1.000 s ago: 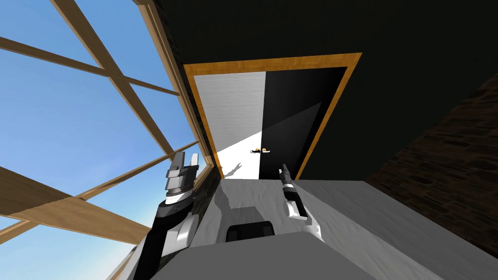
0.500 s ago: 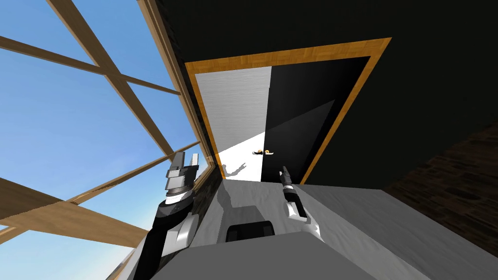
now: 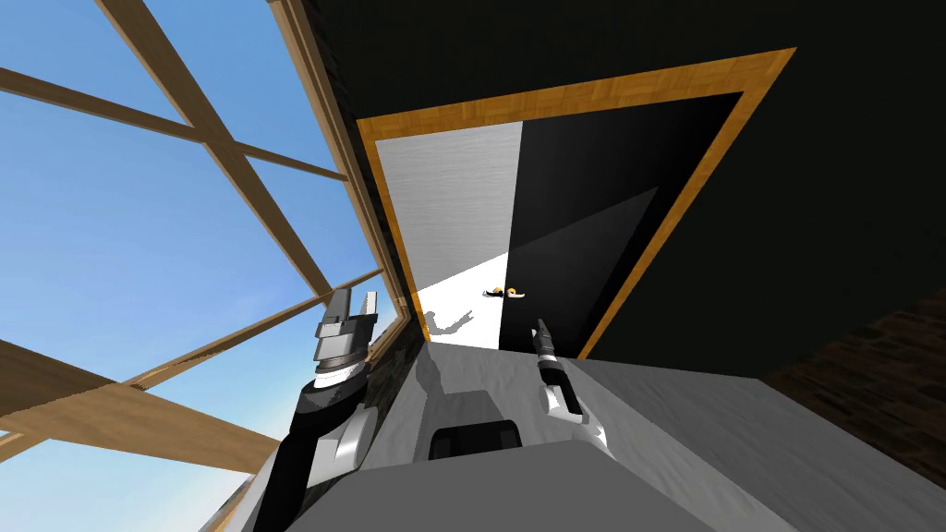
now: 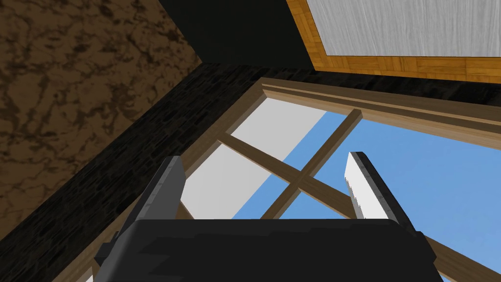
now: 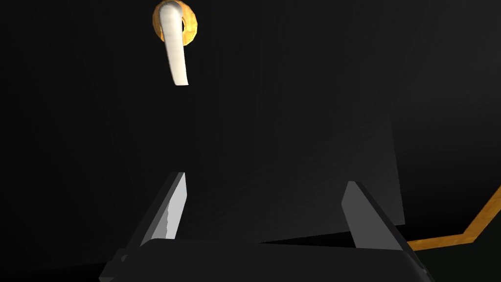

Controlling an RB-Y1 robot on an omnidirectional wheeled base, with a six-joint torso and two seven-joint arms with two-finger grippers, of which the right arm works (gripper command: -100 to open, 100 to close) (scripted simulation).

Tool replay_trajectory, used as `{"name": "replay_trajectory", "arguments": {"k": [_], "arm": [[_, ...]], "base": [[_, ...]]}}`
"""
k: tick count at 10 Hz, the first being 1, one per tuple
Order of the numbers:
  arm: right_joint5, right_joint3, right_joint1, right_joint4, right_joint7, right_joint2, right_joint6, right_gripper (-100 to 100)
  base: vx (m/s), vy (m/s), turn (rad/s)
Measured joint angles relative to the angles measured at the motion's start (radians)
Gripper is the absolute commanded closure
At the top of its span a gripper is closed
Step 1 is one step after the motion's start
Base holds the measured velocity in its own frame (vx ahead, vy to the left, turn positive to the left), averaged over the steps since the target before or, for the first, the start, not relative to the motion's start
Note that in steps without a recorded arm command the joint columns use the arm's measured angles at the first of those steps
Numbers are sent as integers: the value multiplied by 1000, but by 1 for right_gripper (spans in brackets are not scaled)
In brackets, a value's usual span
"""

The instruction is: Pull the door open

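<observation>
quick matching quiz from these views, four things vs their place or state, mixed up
1 right gripper
2 left gripper
3 pale curved lever door handle
4 orange wooden door frame

a open, facing wood-barred blue window
b surrounds the grey and black door
c open, short of the handle
d untouched, on round orange plate

Pairs: 1-c, 2-a, 3-d, 4-b

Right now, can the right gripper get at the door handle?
Probably yes: the right gripper is open, facing the dark door, and the handle lies ahead, nearer one finger's line than centred, with nothing between. It is not yet touching it.
</observation>
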Motion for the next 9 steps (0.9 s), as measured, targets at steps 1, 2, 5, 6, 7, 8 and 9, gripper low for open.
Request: {"name": "replay_trajectory", "arguments": {"k": [1,2,5,6,7,8,9], "arm": [[-3,0,-7,18,0,-3,-6,-100],[-7,1,-17,43,0,-4,-14,-100],[-26,2,-38,110,2,-14,-30,-100],[-32,3,-48,140,2,-16,-40,-100],[-37,4,-58,166,4,-18,-47,-100],[-43,5,-70,197,4,-21,-57,-100],[-48,5,-74,213,6,-22,-61,-100]], "base": [[53,-13,55],[79,-21,98],[92,-31,89],[86,-33,93],[75,-37,67],[83,-35,72],[95,-40,83]]}}
